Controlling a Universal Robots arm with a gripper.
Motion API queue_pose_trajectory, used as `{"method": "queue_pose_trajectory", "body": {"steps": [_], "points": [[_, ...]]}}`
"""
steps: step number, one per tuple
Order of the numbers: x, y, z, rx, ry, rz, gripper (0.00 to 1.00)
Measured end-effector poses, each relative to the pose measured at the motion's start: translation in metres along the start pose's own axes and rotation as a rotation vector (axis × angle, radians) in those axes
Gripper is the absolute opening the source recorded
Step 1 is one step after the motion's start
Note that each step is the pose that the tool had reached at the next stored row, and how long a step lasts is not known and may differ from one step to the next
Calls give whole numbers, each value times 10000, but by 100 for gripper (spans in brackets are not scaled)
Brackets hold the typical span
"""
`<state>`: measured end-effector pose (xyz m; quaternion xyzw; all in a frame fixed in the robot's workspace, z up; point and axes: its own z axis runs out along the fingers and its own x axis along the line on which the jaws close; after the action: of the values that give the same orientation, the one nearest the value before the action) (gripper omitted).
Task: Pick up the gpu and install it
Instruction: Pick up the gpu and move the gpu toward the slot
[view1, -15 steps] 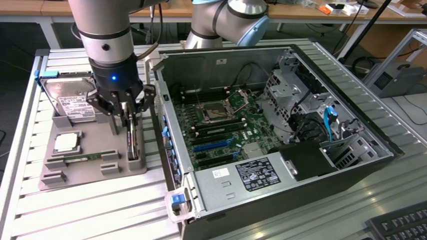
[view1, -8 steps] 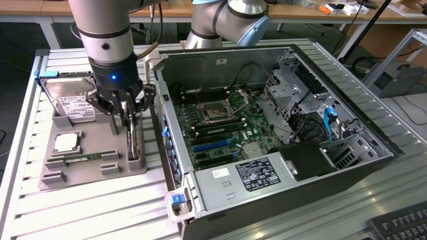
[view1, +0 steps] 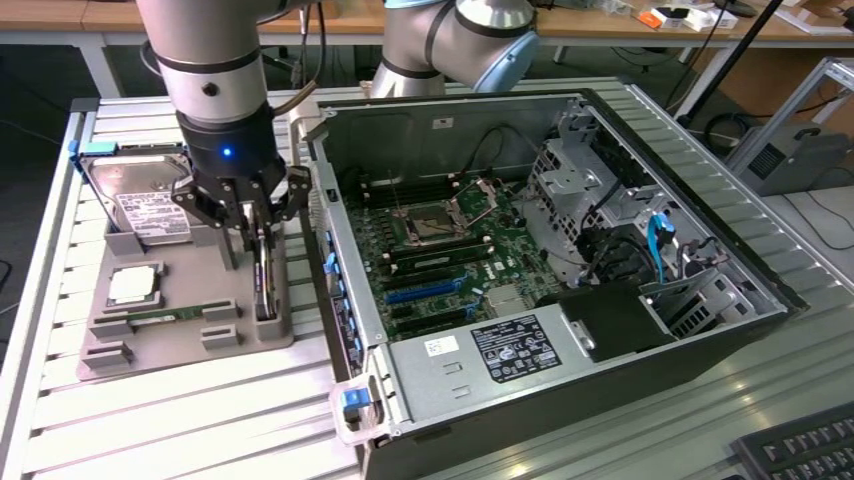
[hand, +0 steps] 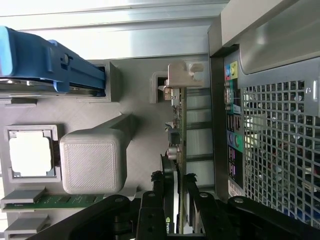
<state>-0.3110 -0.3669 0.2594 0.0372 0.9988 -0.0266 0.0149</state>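
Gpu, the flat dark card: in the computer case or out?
Out: the flat dark gpu stands on edge in the grey plastic tray beside the open computer case.

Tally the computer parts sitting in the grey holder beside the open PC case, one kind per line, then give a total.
Hard drive: 1
CPU: 1
RAM stick: 1
gpu: 1
Total: 4
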Motion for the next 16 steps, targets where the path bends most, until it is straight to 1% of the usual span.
{"method": "queue_pose_trajectory", "body": {"steps": [16], "points": [[-1,-2,-40,0,0,0,29]]}}
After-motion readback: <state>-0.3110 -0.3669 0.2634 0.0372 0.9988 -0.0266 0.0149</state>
